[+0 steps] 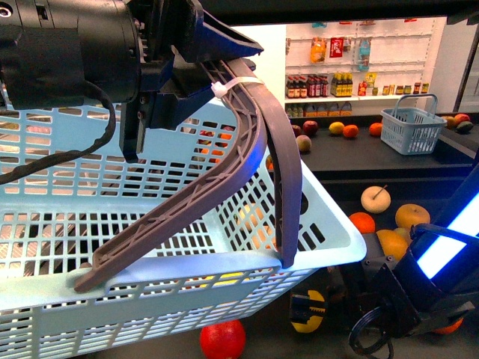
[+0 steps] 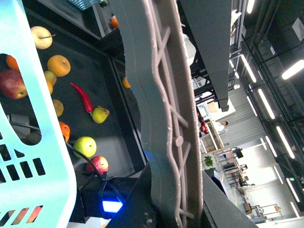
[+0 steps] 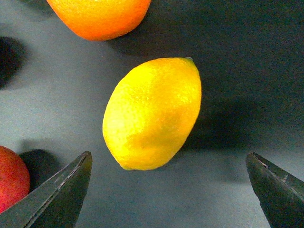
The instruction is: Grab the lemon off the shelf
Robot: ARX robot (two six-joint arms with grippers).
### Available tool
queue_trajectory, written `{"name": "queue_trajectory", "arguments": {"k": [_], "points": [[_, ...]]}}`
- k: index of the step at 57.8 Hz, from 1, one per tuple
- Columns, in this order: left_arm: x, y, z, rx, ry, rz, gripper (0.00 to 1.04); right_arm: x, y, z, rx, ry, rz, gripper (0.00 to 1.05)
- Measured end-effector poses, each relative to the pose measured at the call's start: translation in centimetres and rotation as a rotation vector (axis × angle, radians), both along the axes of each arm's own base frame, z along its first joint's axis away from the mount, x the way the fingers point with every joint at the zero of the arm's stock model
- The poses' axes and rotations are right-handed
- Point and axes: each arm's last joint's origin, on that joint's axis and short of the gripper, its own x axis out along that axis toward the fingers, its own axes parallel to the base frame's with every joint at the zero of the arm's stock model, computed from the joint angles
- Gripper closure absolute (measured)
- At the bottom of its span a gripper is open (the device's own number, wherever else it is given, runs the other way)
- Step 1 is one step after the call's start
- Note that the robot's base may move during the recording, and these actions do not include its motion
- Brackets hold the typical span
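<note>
The lemon (image 3: 152,114), bright yellow and oval, lies on the shelf's dark tray (image 3: 247,57) in the right wrist view. My right gripper (image 3: 168,156) is open just short of it. One finger stands on each side, wider apart than the fruit, and neither touches it. In the front view the shelf's black tiers (image 1: 374,161) run behind the basket; the right arm (image 1: 441,247) reaches down to the lower tier and the lemon is partly hidden there. My left gripper (image 1: 161,82) is shut on the grey basket handle (image 1: 247,142), holding up the light-blue basket (image 1: 150,224).
An orange (image 3: 97,16) and a red apple (image 3: 9,178) lie close to the lemon. More fruit and a red chili (image 2: 83,97) are spread over the tray. A small grey-blue basket (image 1: 413,129) stands on the upper tier, with white store shelves (image 1: 352,67) behind.
</note>
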Motion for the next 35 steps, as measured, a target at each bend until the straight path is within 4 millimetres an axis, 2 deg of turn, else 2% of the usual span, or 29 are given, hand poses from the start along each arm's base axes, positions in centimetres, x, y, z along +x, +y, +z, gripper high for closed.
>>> {"name": "queue_trajectory", "arguments": {"k": [17,35], "points": [[0.0,0.0,0.0,0.0,0.0,0.0,0.95,1.7,0.9,-0.4,-0.025,0.007,0.02,0.07],[0.0,0.0,0.0,0.0,0.0,0.0,0.95,3.3,1.2,-1.6,-0.06,0.033,0.041,0.07]]}}
